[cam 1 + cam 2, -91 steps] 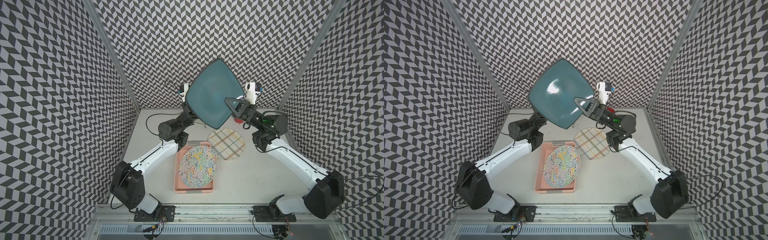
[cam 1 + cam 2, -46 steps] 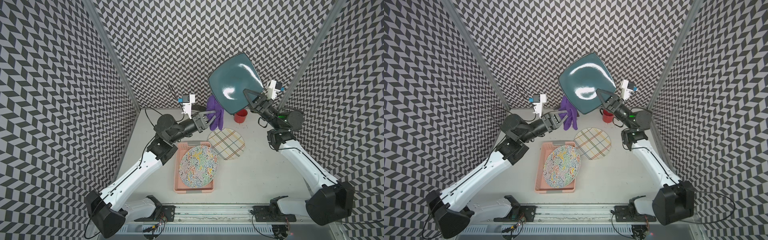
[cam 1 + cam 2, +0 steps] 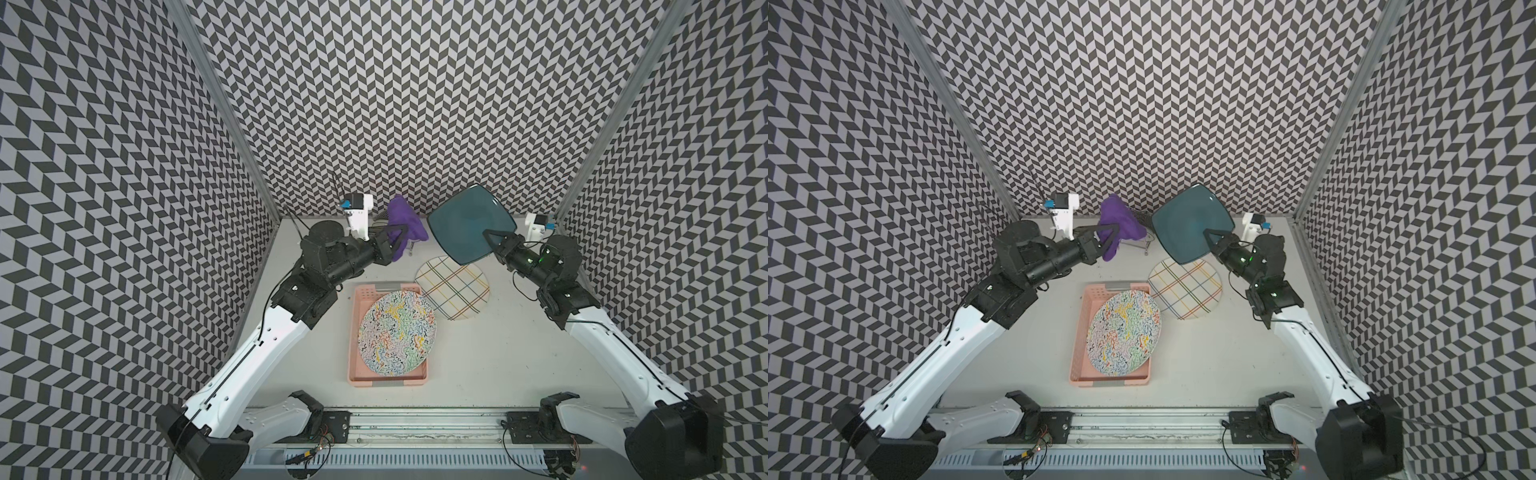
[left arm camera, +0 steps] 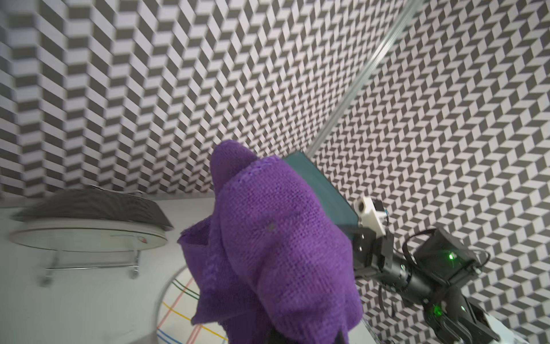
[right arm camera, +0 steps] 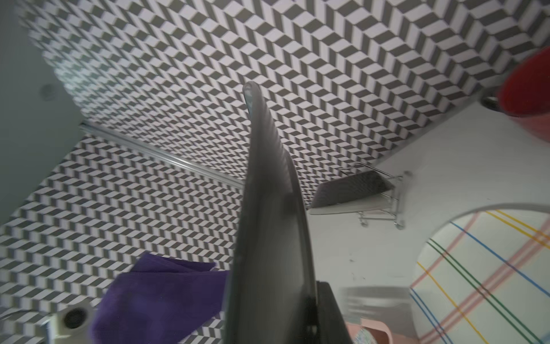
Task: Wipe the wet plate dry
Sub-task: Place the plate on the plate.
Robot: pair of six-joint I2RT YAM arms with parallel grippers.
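Left claw (image 3: 400,241) pinches purple cloth (image 3: 406,215), lifted, far centre. Right claw (image 3: 490,237) pinches teal plate (image 3: 463,222) edge; plate tilted above desk (image 3: 498,357), just right of cloth.

The teal plate (image 3: 467,222) has dropped lower over the back edge of the desk (image 3: 519,353); the purple cloth (image 3: 405,218) has come just beside it.

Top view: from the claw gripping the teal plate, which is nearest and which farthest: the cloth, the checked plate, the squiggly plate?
From the right gripper, shut on the teal plate, in a top view:
1. Checked plate, on the table just beside it.
2. Cloth, held up by the left gripper, across the back.
3. Squiggly plate, in the tray, toward the front.
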